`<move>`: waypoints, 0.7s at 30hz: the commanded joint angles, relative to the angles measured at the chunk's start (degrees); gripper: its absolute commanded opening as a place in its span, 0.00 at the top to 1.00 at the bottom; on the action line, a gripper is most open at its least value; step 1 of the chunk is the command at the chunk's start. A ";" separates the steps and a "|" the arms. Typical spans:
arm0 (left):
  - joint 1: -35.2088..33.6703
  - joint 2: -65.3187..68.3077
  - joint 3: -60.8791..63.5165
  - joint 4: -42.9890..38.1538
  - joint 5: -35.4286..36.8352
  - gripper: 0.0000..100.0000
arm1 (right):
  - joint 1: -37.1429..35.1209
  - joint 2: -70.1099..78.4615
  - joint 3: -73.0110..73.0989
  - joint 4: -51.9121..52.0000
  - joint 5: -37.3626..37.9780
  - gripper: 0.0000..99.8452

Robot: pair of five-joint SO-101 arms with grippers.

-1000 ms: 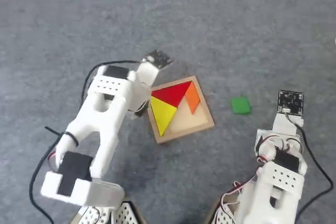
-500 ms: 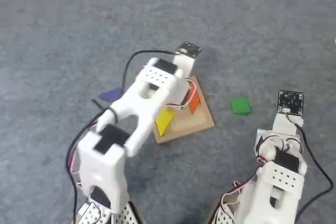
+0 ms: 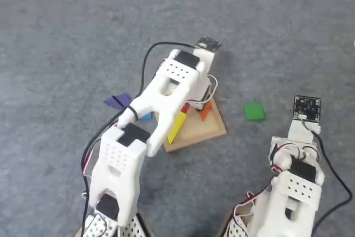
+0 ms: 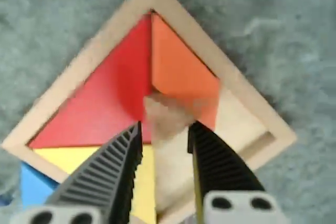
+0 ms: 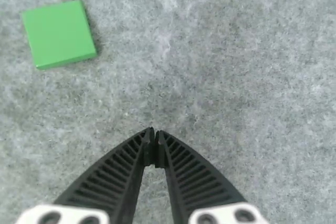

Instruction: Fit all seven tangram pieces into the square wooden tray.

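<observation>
L gripper (image 4: 164,127), jaws apart, holding nothing, hovers over square wooden tray (image 4: 231,77) w/ red triangle (image 4: 105,103), orange triangle (image 4: 178,72), yellow triangle (image 4: 79,158) inside. Green square tile (image 3: 254,111) lies at tray's 3 o'clock, apart. R gripper (image 5: 154,148) jaws together, near tile.

No text, label, number or sign is showing legibly in any view.
</observation>
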 commanded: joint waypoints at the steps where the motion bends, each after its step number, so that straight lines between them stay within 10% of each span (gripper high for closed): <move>1: 2.46 -0.70 -2.68 1.85 0.79 0.86 | 0.48 -1.27 -1.05 -1.19 0.79 0.99; 21: -1.67 -0.70 -2.77 -3.16 -3.08 0.86 | 0.48 -1.27 -1.05 -1.01 0.79 0.99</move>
